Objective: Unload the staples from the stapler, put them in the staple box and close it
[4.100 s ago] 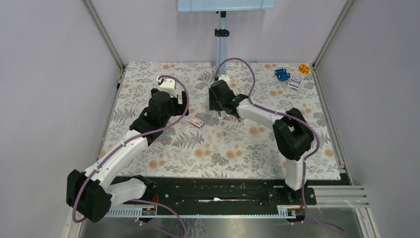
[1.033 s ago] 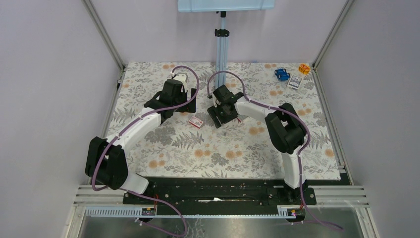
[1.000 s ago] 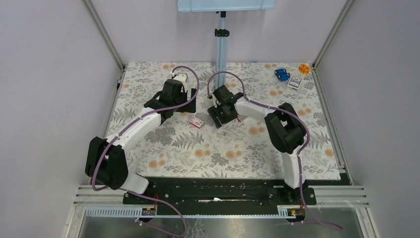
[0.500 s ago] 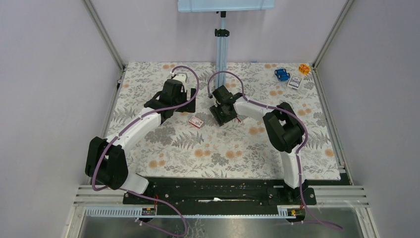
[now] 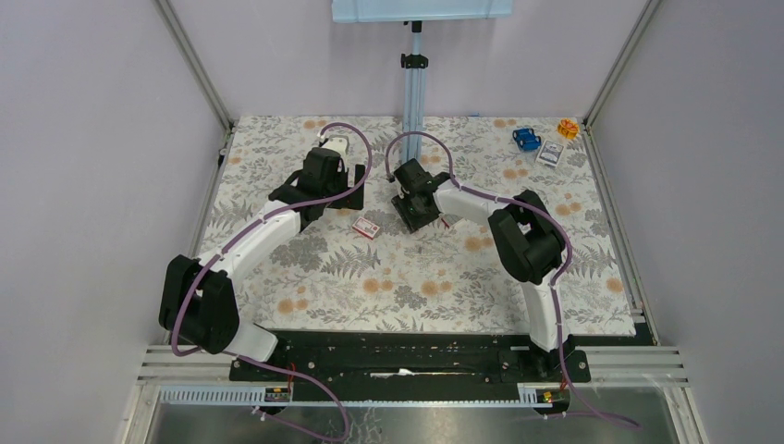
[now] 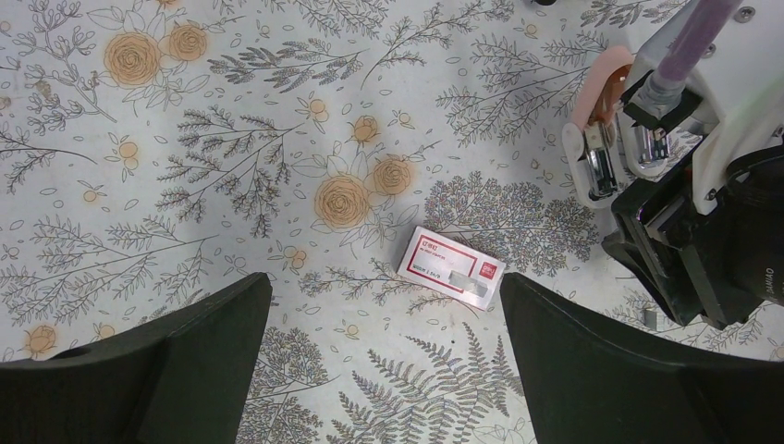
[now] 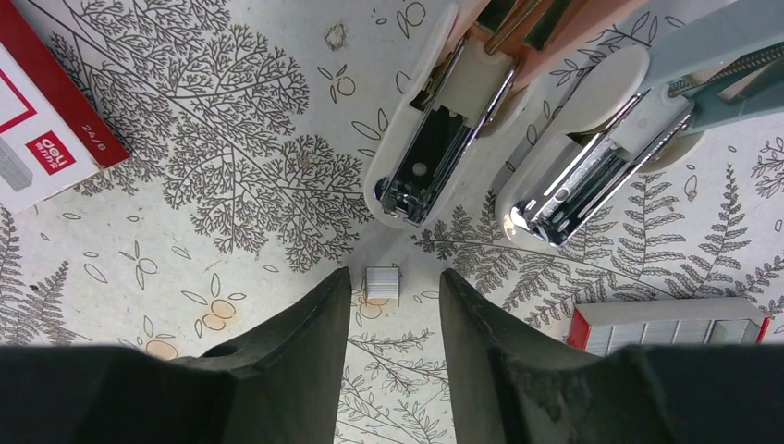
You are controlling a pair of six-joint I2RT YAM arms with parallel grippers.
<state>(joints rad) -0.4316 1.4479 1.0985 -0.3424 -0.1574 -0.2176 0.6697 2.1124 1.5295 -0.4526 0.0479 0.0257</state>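
The staples (image 7: 382, 283), a short silvery strip, lie on the floral cloth right between the tips of my right gripper (image 7: 395, 282), with a gap on either side. Just beyond them lie two opened mini staplers, a pink one (image 7: 434, 129) and a teal-grey one (image 7: 601, 157). In the top view my right gripper (image 5: 416, 209) points down at mid-table and hides the staples. My left gripper (image 6: 384, 282) is wide open and empty, hovering above a red-and-white box (image 6: 451, 266). The pink stapler (image 6: 596, 139) and the staples (image 6: 650, 315) also show in the left wrist view.
A red box (image 7: 37, 139) lies left of the right gripper, and an open red box of staples (image 7: 670, 324) lies to its right. A blue object (image 5: 526, 139), an orange object (image 5: 567, 128) and a small grey box (image 5: 550, 154) sit at the far right corner.
My right gripper has crept slightly back and left over the last second. The left arm has held still. Four seconds ago the left arm was further left.
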